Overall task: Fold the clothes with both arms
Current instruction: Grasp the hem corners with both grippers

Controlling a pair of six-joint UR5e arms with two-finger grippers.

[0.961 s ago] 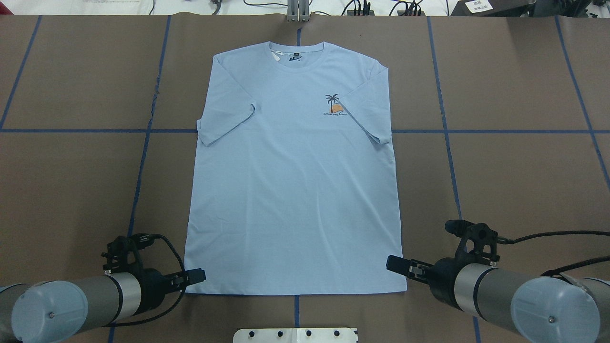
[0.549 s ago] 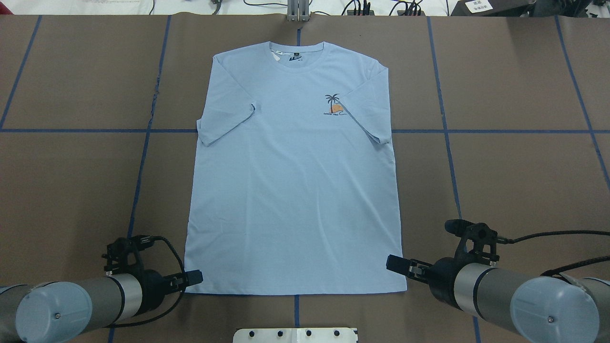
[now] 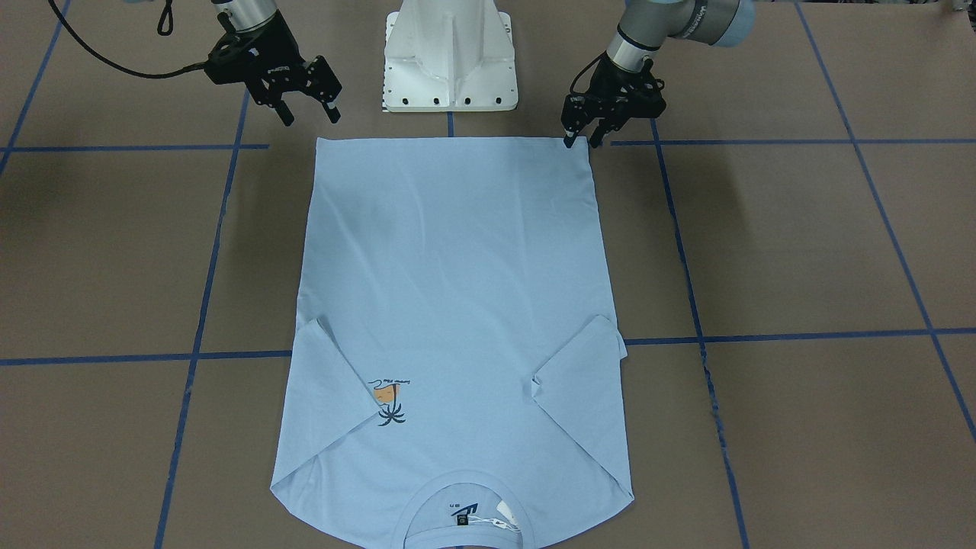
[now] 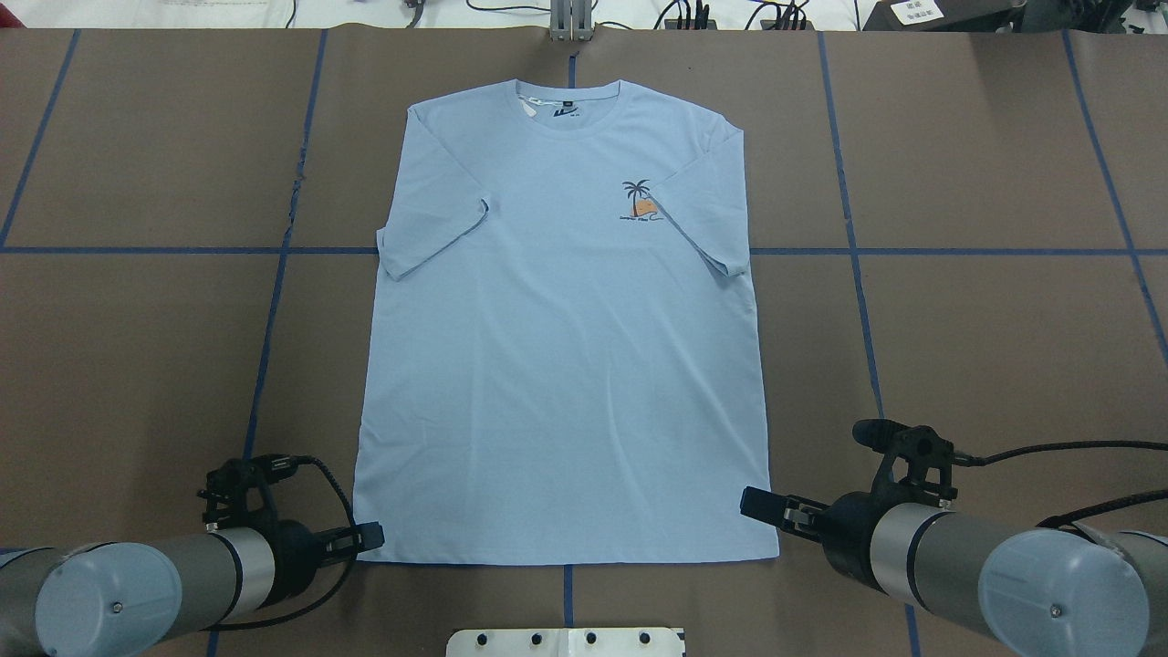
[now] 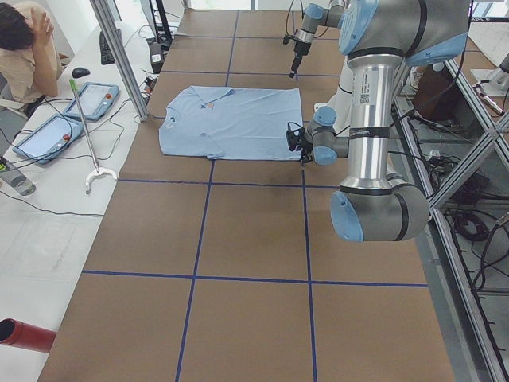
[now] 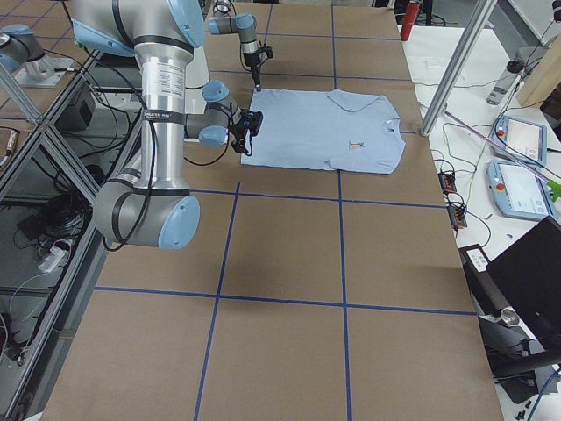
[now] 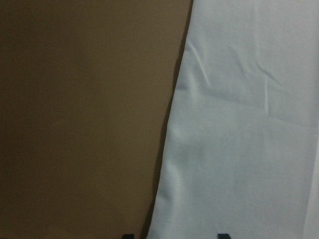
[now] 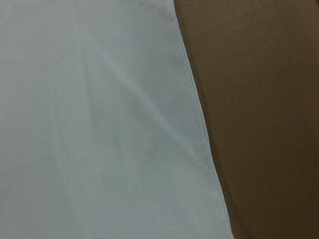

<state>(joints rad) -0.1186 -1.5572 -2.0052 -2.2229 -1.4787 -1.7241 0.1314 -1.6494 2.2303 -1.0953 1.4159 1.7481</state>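
Note:
The light blue T-shirt [image 4: 561, 365] lies flat on the brown table, chest up, with both sleeves folded in over the body. Its collar is at the far side and its hem is near the robot. It also shows in the front-facing view [image 3: 450, 290]. My left gripper [image 4: 370, 537] is open, low at the hem's left corner [image 3: 580, 141]. In the left wrist view its tips straddle the shirt's side edge [image 7: 239, 149]. My right gripper [image 4: 753, 502] is open and empty, just off the hem's right corner [image 3: 309, 117]. The right wrist view shows only cloth [image 8: 99, 124] and table.
The white pedestal base [image 3: 450, 61] stands just behind the hem. Blue tape lines [image 4: 274, 301] cross the brown table cover. Cables and plugs [image 4: 684, 14] lie along the far edge. An operator [image 5: 24, 40] sits at a side desk with tablets.
My left gripper has drawn back a little toward the robot and down, at the hem's left corner. The right arm and the shirt have not moved.

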